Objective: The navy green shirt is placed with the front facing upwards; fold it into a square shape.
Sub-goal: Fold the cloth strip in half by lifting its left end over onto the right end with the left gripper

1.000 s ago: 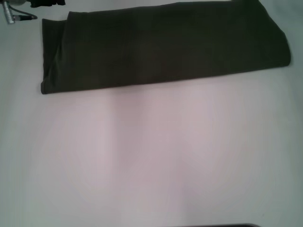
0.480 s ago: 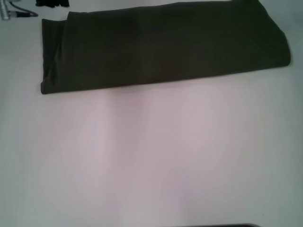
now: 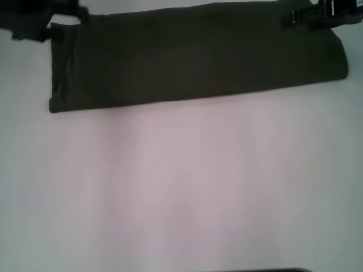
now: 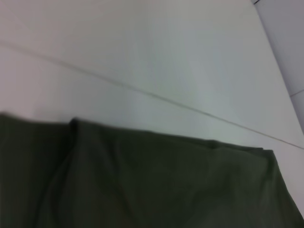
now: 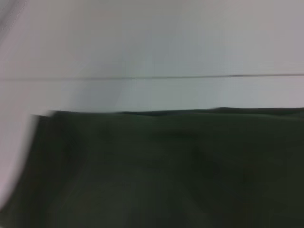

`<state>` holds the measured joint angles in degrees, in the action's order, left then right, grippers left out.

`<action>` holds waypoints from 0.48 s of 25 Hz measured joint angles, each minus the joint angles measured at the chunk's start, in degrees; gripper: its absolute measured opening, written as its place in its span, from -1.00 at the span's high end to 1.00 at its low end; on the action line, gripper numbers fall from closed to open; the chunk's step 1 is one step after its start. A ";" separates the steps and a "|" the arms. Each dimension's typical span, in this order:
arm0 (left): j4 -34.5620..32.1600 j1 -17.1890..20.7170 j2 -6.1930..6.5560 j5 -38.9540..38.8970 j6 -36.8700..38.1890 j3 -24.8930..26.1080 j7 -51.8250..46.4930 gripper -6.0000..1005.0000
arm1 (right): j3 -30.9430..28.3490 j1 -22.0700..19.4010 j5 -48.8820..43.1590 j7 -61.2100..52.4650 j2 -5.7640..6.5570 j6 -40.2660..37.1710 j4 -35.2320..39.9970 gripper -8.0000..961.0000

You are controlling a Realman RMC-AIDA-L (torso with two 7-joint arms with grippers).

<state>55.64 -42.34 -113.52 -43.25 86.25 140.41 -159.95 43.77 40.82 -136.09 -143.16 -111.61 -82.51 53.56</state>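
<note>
The navy green shirt (image 3: 193, 54) lies on the white table as a long folded band across the far side, lettering hidden. It also shows in the left wrist view (image 4: 142, 180) and in the right wrist view (image 5: 166, 166). My left gripper (image 3: 42, 20) is at the band's far left corner. My right gripper (image 3: 323, 14) is over the band's far right corner. Neither wrist view shows fingers.
The white table (image 3: 181, 187) stretches from the shirt toward me. A thin seam line crosses the table beyond the shirt in the left wrist view (image 4: 142, 92) and in the right wrist view (image 5: 142, 77). A dark edge (image 3: 278, 270) shows at the near side.
Both grippers have come into the head view at the shirt's far corners, left one from the far edge, where part of it already showed. The shirt has not moved.
</note>
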 joint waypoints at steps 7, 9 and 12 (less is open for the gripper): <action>-0.55 4.99 -0.60 -3.95 -0.06 3.74 3.71 -0.55 | -7.84 -8.98 20.93 12.20 -1.00 -6.55 -0.94 -0.97; -1.10 5.82 -0.66 -5.10 -0.11 4.14 4.81 -0.55 | -8.15 -11.44 23.36 14.01 -1.44 -6.47 -1.12 -0.97; -2.58 6.73 -0.69 -5.92 -0.70 4.37 6.22 -0.55 | -8.45 -14.37 23.96 15.82 -1.89 -5.51 -1.91 -0.97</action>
<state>53.06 -35.61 -114.21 -49.17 85.55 144.78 -153.73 35.32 26.45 -112.13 -127.35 -113.50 -88.03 51.65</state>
